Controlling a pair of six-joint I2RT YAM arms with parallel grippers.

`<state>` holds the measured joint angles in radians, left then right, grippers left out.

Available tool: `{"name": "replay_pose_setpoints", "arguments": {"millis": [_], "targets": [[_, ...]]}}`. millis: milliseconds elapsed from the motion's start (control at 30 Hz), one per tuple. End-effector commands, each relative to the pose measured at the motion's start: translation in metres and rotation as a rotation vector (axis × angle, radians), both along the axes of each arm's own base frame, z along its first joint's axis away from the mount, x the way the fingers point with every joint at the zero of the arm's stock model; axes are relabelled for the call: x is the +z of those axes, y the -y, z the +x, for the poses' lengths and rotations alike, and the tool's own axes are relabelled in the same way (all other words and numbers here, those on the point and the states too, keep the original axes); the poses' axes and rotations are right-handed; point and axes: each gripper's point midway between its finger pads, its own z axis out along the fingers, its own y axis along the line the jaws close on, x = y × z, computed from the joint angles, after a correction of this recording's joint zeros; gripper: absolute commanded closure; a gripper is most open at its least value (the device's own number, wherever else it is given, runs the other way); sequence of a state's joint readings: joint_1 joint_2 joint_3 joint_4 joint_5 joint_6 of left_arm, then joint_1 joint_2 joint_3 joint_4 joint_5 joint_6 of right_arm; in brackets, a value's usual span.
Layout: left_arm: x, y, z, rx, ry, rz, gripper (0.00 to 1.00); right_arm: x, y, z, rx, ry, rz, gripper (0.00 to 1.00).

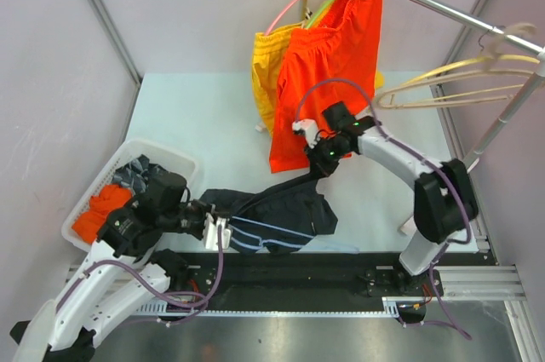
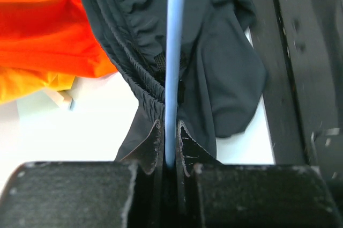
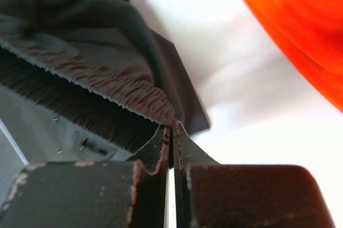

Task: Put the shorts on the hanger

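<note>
Grey walls stand around a pale blue table (image 1: 196, 115), and a shiny metal rail (image 1: 426, 0) runs across the far right corner. On the rail hang bright orange shorts (image 1: 332, 64) and yellow shorts (image 1: 268, 60), held up by a pink hanger (image 1: 294, 0) and a green hanger (image 1: 332, 0). Thick cream hangers (image 1: 460, 81) hang further along to the right. A white plastic basket (image 1: 81, 204) sits at the left side of the table with orange and dark clothes heaped in it. The dark navy shorts (image 1: 289, 209) made of soft cloth lie near the front edge of the table, between the two arms. The right gripper (image 1: 311, 171) has its fingers pinched tight on the stretchy waistband, and it holds that part up off the table while the other parts sag down onto it. From the right wrist camera, the crinkly waistband (image 3: 107, 86) ends right at the pinched fingertips. The left gripper (image 1: 223, 230) squeezes the thin light-blue wire hanger (image 1: 264, 230) between its two fingers. From the left wrist camera, the blue wire (image 2: 174, 51) runs straight away from the fingers and crosses over the bunched waistband. I cannot tell if the wire goes inside the shorts or only lies on top of them.
</note>
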<state>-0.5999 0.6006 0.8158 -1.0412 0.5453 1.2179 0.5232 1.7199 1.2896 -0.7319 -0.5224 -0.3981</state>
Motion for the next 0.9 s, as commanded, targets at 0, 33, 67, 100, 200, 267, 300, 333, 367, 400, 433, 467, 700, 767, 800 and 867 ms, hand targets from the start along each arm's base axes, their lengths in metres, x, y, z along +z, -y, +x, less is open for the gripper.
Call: {"name": "replay_pose_setpoints", "arguments": {"millis": [0, 33, 67, 100, 200, 267, 300, 333, 367, 400, 433, 467, 700, 767, 800, 867], "targets": [[0.027, 0.007, 0.001, 0.160, -0.098, -0.148, 1.00, 0.044, 0.032, -0.008, -0.033, 0.055, 0.030, 1.00], [0.027, 0.006, 0.003, 0.178, -0.097, -0.147, 1.00, 0.045, 0.037, -0.012, -0.043, 0.058, 0.027, 1.00], [0.024, 0.003, 0.007, 0.209, -0.104, -0.143, 1.00, 0.047, 0.041, -0.013, -0.051, 0.065, 0.024, 1.00], [0.024, 0.000, 0.011, 0.250, -0.110, -0.142, 1.00, 0.055, 0.047, -0.014, -0.065, 0.087, 0.030, 1.00], [0.027, -0.007, 0.026, 0.348, -0.136, -0.162, 1.00, 0.057, 0.059, -0.019, -0.086, 0.101, 0.021, 1.00], [0.027, -0.011, 0.033, 0.389, -0.176, -0.173, 1.00, 0.059, 0.065, -0.022, -0.096, 0.114, 0.018, 1.00], [0.028, -0.013, 0.039, 0.406, -0.175, -0.179, 1.00, 0.058, 0.065, -0.022, -0.096, 0.120, 0.020, 1.00], [0.026, -0.015, 0.043, 0.426, -0.179, -0.176, 1.00, 0.058, 0.065, -0.022, -0.099, 0.120, 0.020, 1.00], [0.022, -0.021, 0.053, 0.463, -0.184, -0.163, 1.00, 0.056, 0.066, -0.021, -0.103, 0.120, 0.014, 1.00], [0.021, -0.024, 0.059, 0.480, -0.178, -0.157, 1.00, 0.056, 0.066, -0.021, -0.104, 0.122, 0.013, 1.00], [0.019, -0.029, 0.062, 0.492, -0.175, -0.144, 1.00, 0.055, 0.068, -0.020, -0.108, 0.128, 0.009, 1.00], [0.013, -0.037, 0.070, 0.504, -0.167, -0.109, 1.00, 0.055, 0.069, -0.020, -0.110, 0.132, 0.007, 1.00], [-0.014, -0.081, 0.083, 0.520, -0.101, 0.056, 1.00, 0.054, 0.079, -0.014, -0.142, 0.151, -0.003, 1.00], [-0.019, -0.095, 0.087, 0.540, -0.103, 0.097, 1.00, 0.054, 0.082, -0.010, -0.156, 0.156, -0.006, 1.00], [-0.025, -0.099, 0.090, 0.544, -0.132, 0.119, 1.00, 0.053, 0.083, -0.008, -0.158, 0.161, -0.006, 1.00], [-0.029, -0.117, 0.092, 0.583, -0.158, 0.155, 1.00, 0.054, 0.084, -0.007, -0.160, 0.169, -0.008, 1.00]]}}
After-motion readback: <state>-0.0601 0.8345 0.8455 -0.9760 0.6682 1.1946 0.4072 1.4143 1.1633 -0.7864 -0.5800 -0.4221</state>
